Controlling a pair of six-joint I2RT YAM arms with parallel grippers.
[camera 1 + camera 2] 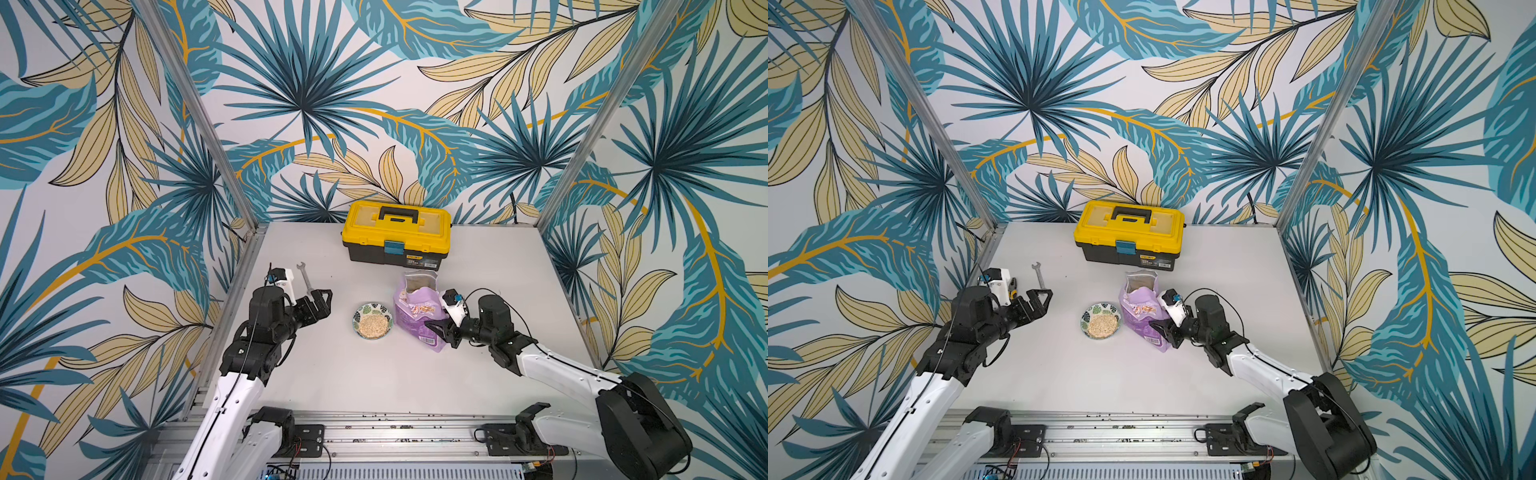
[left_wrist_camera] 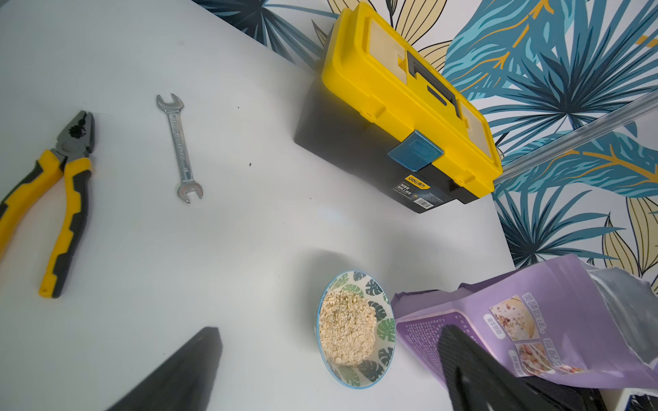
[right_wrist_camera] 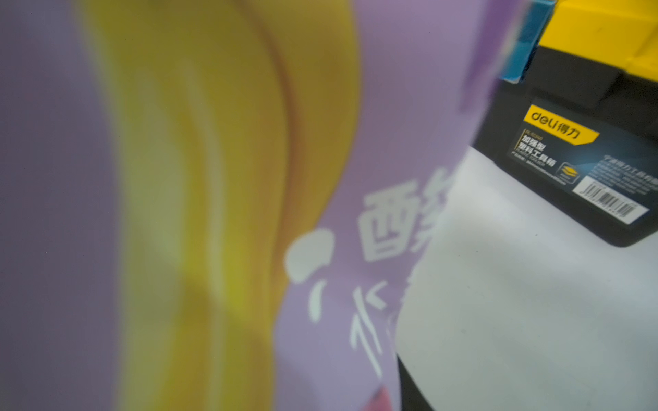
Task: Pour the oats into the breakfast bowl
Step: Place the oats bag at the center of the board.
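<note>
While the breakfast bowl (image 1: 372,321) sits near the middle of the counter (image 1: 332,374), you can see it holds a heap of oats (image 1: 371,326), pale tan flakes against its green leaf print. Just beside it the lilac pouch (image 1: 417,311) stands upright, its top gaping open. The yellow toolbox (image 1: 397,232) at the back has its lid down. Your right arm reaches in low across the counter, and the right end effector (image 1: 439,330) pinches the pouch's right side. Your left arm is bent above the counter. The left end effector (image 1: 322,302) is spread wide, well apart from the bowl, over one end of a wrench (image 1: 305,278).
</note>
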